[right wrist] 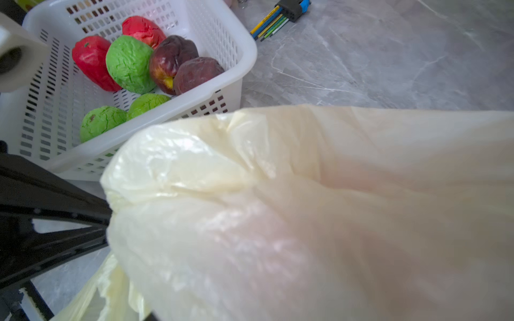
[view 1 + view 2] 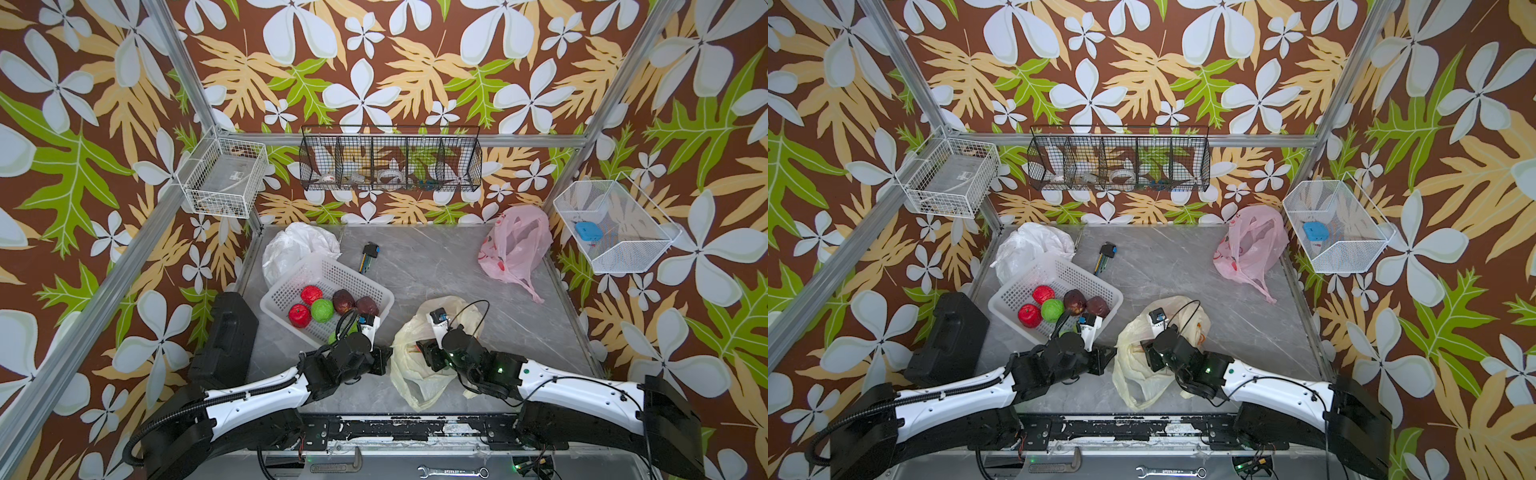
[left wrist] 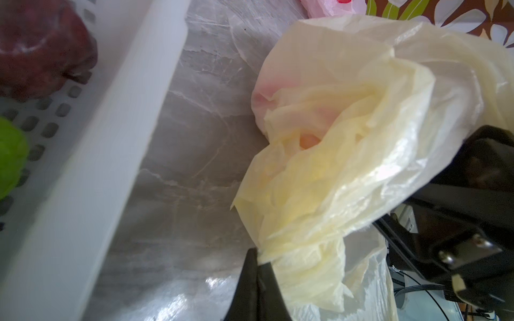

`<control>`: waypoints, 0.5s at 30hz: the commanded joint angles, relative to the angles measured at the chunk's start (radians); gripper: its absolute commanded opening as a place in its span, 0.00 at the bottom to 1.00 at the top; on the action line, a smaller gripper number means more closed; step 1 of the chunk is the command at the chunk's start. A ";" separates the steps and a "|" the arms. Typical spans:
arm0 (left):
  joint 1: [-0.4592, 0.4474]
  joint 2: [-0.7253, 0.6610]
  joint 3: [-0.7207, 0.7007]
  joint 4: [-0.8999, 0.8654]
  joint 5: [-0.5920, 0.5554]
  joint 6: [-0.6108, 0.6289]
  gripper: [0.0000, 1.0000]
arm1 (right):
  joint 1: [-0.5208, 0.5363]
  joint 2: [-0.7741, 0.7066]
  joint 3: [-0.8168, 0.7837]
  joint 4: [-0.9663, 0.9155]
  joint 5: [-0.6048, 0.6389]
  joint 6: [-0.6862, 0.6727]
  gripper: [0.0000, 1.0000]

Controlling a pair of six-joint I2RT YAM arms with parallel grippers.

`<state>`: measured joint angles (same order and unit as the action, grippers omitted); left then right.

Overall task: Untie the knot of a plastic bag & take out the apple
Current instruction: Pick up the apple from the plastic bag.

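A cream plastic bag (image 2: 411, 386) (image 2: 1133, 382) lies crumpled at the table's front middle, between my two grippers. My left gripper (image 2: 388, 353) (image 3: 257, 257) is shut, pinching a gathered edge of the bag (image 3: 347, 172). A faint pink-orange shape (image 3: 307, 140) shows through the film; the apple itself is hidden. No knot can be made out among the folds. My right gripper (image 2: 426, 353) (image 2: 1150, 355) sits over the bag's middle. The bag (image 1: 278, 222) fills the lower part of the right wrist view and covers its jaws.
A white basket (image 2: 291, 286) (image 1: 244, 36) holding several red, green and dark fruits stands just left of the bag. A pink bag (image 2: 515, 245) sits back right, a white bag (image 2: 291, 245) back left, a hex key set (image 2: 369, 255) mid-back, a black case (image 2: 228, 336) far left.
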<state>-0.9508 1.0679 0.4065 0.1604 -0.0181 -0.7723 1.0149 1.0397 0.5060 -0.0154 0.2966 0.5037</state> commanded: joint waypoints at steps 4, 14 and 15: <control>0.006 0.112 0.061 0.080 0.063 0.046 0.00 | 0.001 -0.165 -0.084 -0.082 0.091 0.097 0.61; 0.007 0.193 0.098 0.102 0.113 0.050 0.00 | 0.001 0.016 -0.079 -0.093 0.030 0.072 0.69; 0.006 0.192 0.098 0.100 0.114 0.048 0.00 | -0.005 0.051 -0.067 -0.095 0.023 0.069 0.70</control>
<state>-0.9470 1.2591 0.4988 0.2287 0.0807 -0.7273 1.0149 1.0344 0.4149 -0.1013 0.3328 0.5892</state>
